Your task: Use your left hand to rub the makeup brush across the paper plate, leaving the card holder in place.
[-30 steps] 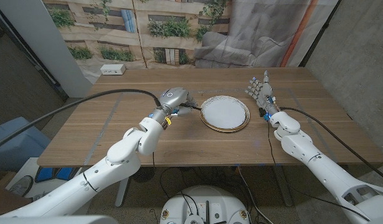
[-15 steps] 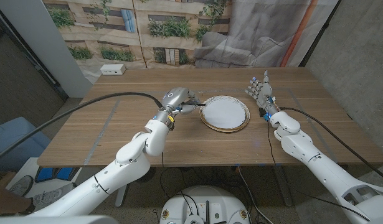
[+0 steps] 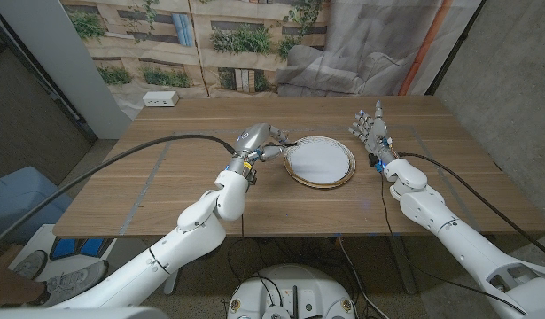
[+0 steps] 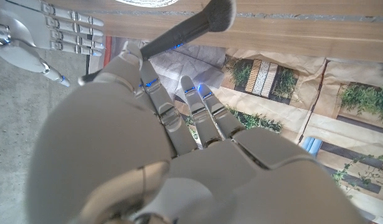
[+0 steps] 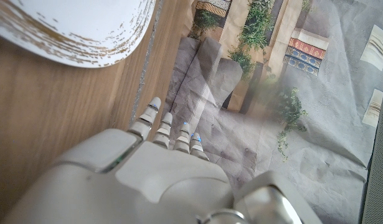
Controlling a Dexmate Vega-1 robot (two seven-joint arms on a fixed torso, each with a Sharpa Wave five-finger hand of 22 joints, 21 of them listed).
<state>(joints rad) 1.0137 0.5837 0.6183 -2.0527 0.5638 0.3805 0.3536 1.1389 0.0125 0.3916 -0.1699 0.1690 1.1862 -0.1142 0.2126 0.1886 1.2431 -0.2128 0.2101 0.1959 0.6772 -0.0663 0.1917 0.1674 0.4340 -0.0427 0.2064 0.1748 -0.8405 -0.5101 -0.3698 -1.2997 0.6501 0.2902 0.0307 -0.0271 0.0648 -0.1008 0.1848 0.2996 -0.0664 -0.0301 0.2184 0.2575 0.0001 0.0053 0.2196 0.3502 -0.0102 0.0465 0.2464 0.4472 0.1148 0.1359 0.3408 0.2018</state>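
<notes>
Left hand (image 3: pixel 259 139) at frame centre, pinching makeup brush (image 4: pixel 188 25); brush head points toward paper plate (image 3: pixel 320 161) rim just right. Right hand (image 3: pixel 369 128) spread, upright, right of plate

Glossy white arms, silver-grey left hand (image 3: pixel 257 137) — black cables trailing from each wrist.

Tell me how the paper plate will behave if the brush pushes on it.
The plate looks thin and light, so it would probably slide on the smooth table rather than resist. Nothing pins it: the right hand stands apart from it. Its raised rim may flex or tip if pressed at the edge. The brush held by the left hand has soft bristles, so the push should be gentle.
</notes>
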